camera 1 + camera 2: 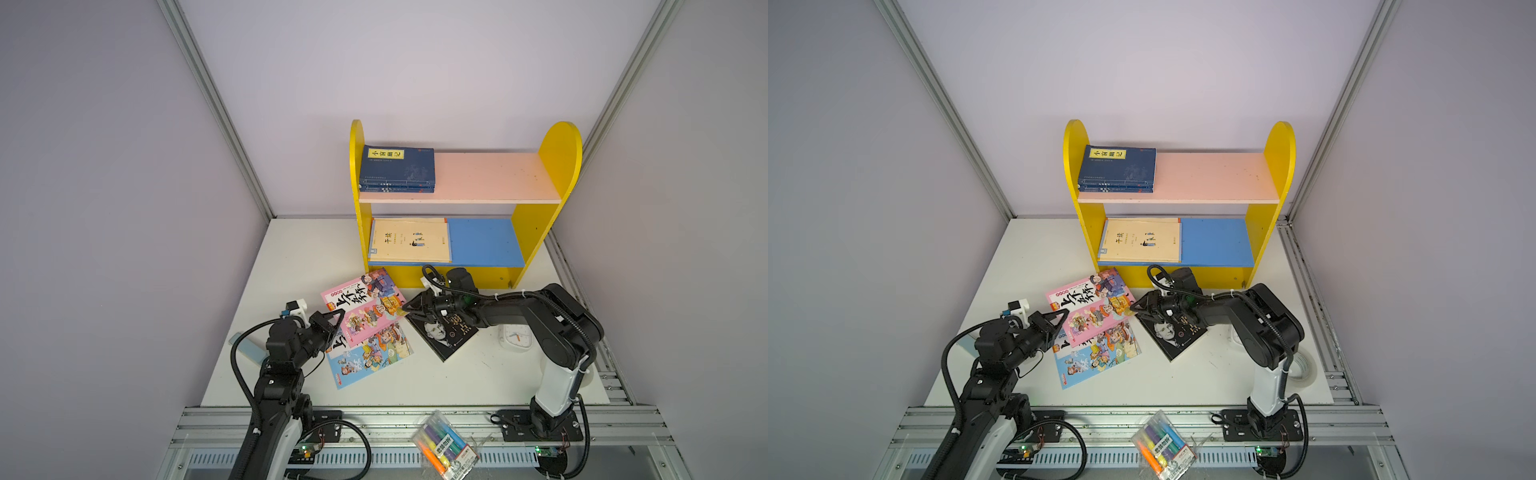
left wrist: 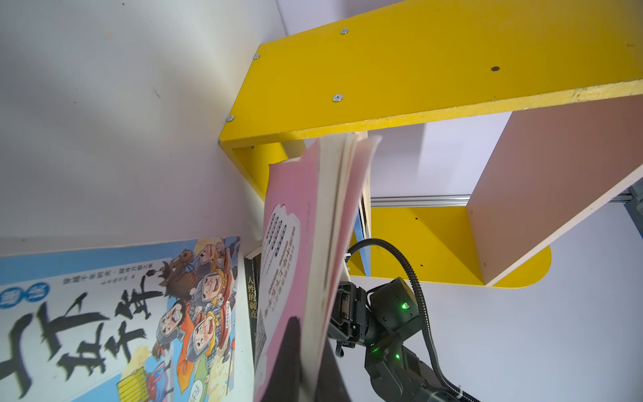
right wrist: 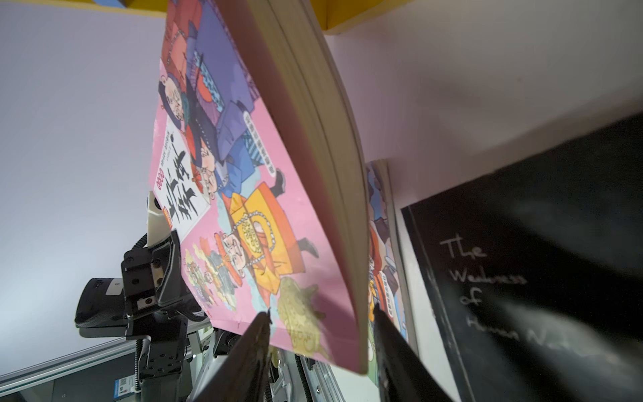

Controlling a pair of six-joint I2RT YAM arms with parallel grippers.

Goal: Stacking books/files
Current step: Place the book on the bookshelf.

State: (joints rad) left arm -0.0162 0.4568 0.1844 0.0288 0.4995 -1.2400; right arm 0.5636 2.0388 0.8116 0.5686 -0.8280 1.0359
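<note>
A pink cartoon book hangs tilted above the table. My left gripper is shut on its near left corner. My right gripper stands open, its jaws on either side of the pink book's right corner, with a gap on one side. Beneath lie a blue cartoon book and, to the right, a black portrait book. Navy books are stacked on the top shelf, and cream books on the lower shelf.
The yellow shelf unit stands at the back of the table, with the right half of both boards bare. A white clock sits behind the right arm. A marker pack lies on the front rail. A pale blue object lies far left.
</note>
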